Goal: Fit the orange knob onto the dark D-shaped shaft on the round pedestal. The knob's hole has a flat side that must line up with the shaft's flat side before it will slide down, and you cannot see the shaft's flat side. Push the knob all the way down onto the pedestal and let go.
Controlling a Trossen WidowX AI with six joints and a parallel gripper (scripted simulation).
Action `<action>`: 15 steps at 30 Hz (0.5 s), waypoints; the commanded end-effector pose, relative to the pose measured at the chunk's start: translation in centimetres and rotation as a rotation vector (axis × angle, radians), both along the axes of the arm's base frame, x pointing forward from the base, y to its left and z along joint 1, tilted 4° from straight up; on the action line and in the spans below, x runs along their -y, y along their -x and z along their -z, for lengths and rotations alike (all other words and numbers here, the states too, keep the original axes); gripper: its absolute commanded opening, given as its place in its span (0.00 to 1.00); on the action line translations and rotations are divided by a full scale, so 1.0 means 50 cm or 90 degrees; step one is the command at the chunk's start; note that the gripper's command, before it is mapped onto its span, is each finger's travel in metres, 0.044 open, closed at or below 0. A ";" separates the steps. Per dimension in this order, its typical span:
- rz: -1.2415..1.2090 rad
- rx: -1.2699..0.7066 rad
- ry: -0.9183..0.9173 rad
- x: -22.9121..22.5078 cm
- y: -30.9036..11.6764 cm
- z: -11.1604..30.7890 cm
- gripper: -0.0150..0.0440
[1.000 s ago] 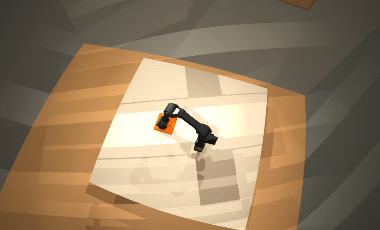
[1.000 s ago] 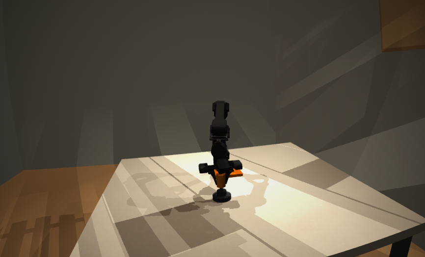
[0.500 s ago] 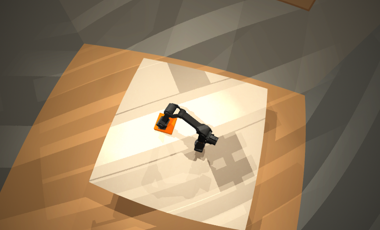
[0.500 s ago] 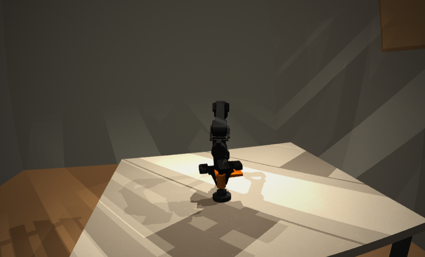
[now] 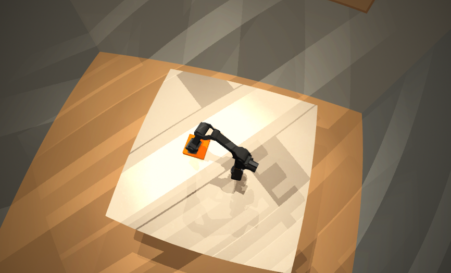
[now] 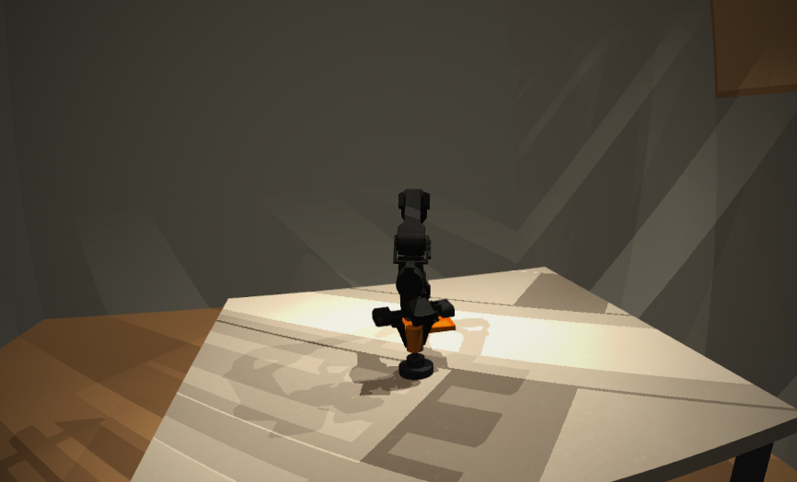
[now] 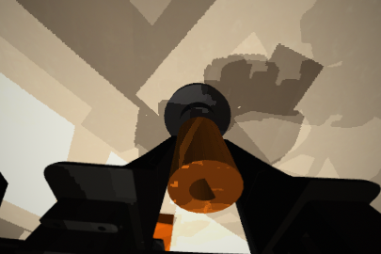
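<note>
My gripper [image 6: 414,343] [image 7: 198,142] is shut on the orange knob [image 6: 414,336] [image 7: 205,165], which stands upright between the fingers. The knob is directly above the dark round pedestal [image 6: 415,369] [image 7: 175,110], its lower end just over the raised middle step. The shaft is hidden by the knob, so I cannot tell whether its tip is inside the hole. In the wrist view the knob's top face, with a dark mark, is towards me, and its far end overlaps the pedestal's middle. In the top view the arm's hand hides the knob and pedestal.
The arm's orange base plate [image 5: 200,154] [image 6: 444,325] [image 7: 165,235] lies behind the pedestal in the exterior view. The pale table [image 5: 159,197] [image 6: 634,430] carries strong light bands and dark shadows, some around the pedestal.
</note>
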State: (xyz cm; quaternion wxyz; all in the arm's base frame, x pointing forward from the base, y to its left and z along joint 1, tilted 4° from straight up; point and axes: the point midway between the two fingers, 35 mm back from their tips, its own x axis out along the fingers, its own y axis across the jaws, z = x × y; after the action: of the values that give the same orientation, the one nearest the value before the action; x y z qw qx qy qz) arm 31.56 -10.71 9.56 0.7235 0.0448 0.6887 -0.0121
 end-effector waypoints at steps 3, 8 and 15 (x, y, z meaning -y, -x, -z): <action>-0.072 0.010 0.004 -0.002 0.004 -0.010 0.25; -0.072 0.010 0.004 -0.001 0.001 -0.009 0.25; -0.072 0.010 0.004 0.000 -0.004 -0.007 0.25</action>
State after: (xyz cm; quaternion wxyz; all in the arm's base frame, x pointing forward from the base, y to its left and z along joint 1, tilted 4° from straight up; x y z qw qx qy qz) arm 31.47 -10.70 9.75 0.7260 0.0051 0.6872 0.0247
